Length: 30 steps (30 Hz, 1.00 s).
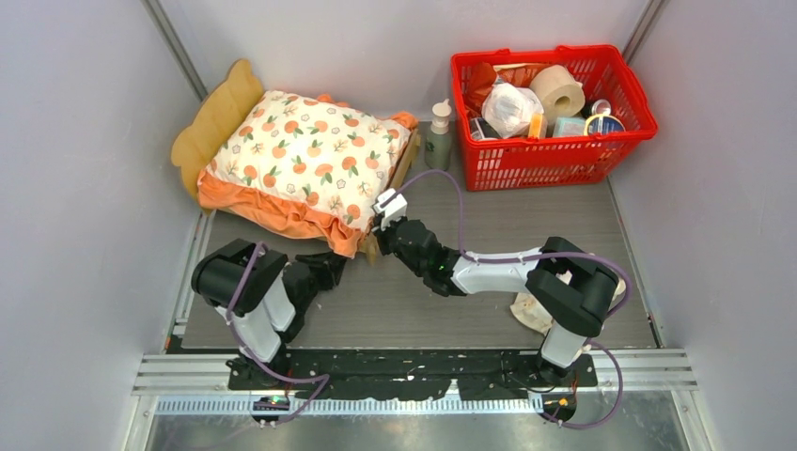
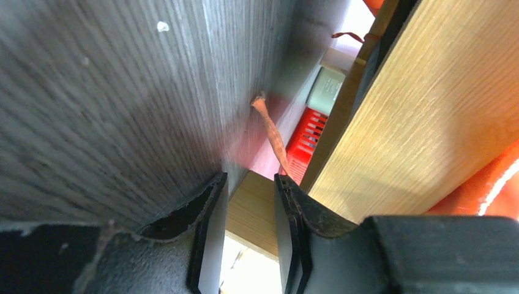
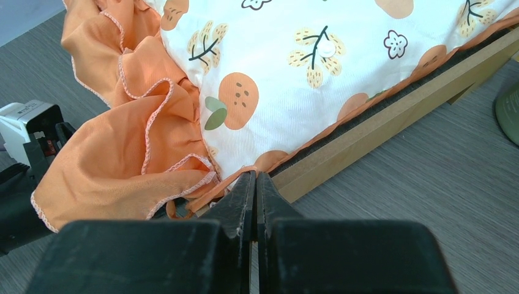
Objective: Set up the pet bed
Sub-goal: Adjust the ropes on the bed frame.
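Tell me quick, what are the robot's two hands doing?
Left gripper: open, beside the pet bed wood.
Right gripper: closed at the cushion trim.

A grey wood-grain table (image 1: pixel 526 225) fills the floor of a small booth. Plain pale walls close it in at the back (image 1: pixel 395 38), the left (image 1: pixel 75 188) and the right (image 1: pixel 724 188), with thin metal posts (image 1: pixel 174 42) in the back corners. Silver rails (image 1: pixel 658 366) cross the near edge. The light is even and soft.
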Tool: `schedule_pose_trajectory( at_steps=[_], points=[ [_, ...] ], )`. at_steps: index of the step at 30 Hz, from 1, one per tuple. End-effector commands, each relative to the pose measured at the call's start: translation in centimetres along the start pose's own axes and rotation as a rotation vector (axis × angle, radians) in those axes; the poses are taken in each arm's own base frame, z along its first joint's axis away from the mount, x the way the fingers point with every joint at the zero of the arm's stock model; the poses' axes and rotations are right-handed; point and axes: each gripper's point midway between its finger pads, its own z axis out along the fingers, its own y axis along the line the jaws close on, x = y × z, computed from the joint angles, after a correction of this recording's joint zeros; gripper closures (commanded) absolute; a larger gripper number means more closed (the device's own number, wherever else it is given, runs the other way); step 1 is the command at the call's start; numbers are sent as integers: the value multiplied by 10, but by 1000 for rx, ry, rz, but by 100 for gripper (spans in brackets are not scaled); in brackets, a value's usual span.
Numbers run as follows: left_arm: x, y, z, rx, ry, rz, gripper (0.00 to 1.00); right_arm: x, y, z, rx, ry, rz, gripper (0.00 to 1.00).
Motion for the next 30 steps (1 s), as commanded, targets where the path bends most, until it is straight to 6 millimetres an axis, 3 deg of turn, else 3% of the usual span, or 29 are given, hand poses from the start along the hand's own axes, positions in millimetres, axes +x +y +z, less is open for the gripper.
schedule_pose_trajectory(
  at_steps=[1,6,14,20,26,30],
  points=[
    [-12,-7,-21,71,-53,-16,63,-36,-4,-3,9,-107,32,95],
    [-26,-11,-35,103,-118,-12,63,-36,-5,-4,8,-109,29,95],
    [-11,0,-35,55,-30,-21,66,-35,-6,-5,12,-109,28,95],
    [0,24,-35,-46,26,-17,74,-35,-8,-7,19,-107,11,95],
    [-4,3,-37,41,-3,-10,76,-36,-10,-9,21,-104,3,95],
    [-7,5,-36,35,-15,-10,74,-39,-10,-11,22,-109,5,95]
  ],
)
